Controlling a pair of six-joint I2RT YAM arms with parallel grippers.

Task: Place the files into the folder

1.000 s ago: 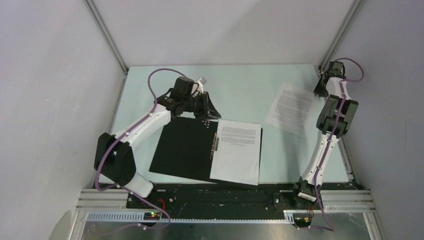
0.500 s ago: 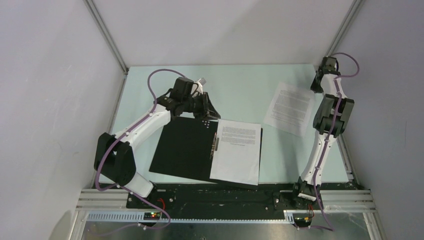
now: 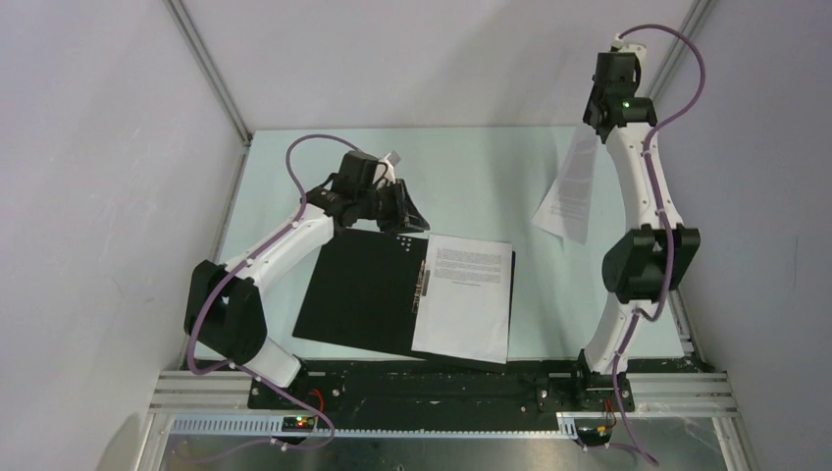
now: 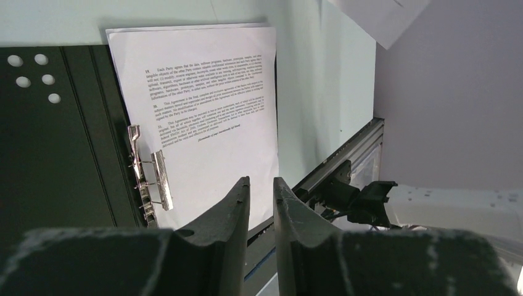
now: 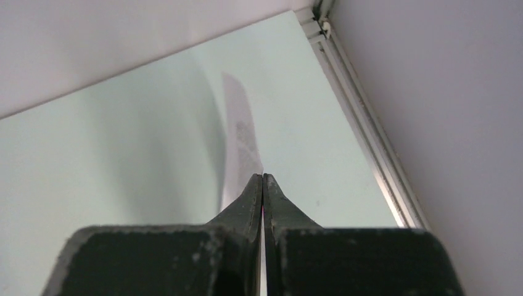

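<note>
The folder (image 3: 363, 289) lies open on the table, black inside up, its metal clip (image 4: 148, 179) along the spine. One of the files (image 3: 466, 294) lies flat on its right half, also seen in the left wrist view (image 4: 210, 105). My left gripper (image 3: 406, 224) hovers at the folder's far edge, jaws a narrow gap apart (image 4: 261, 182) with nothing between them. My right gripper (image 3: 595, 120) is raised high at the back right, shut (image 5: 263, 177) on the top edge of a second sheet (image 3: 569, 191), which hangs curled below it (image 5: 239, 139).
The pale green table (image 3: 471, 162) is boxed in by grey walls with aluminium posts (image 3: 677, 59) at the back corners. A metal rail (image 3: 442, 397) carrying both arm bases runs along the near edge. The right arm's elbow (image 3: 650, 260) stands by the right wall.
My right gripper closed on the sheet at the back right and rose, lifting it off the table so that it hangs. The left arm, the folder and its sheet stayed put.
</note>
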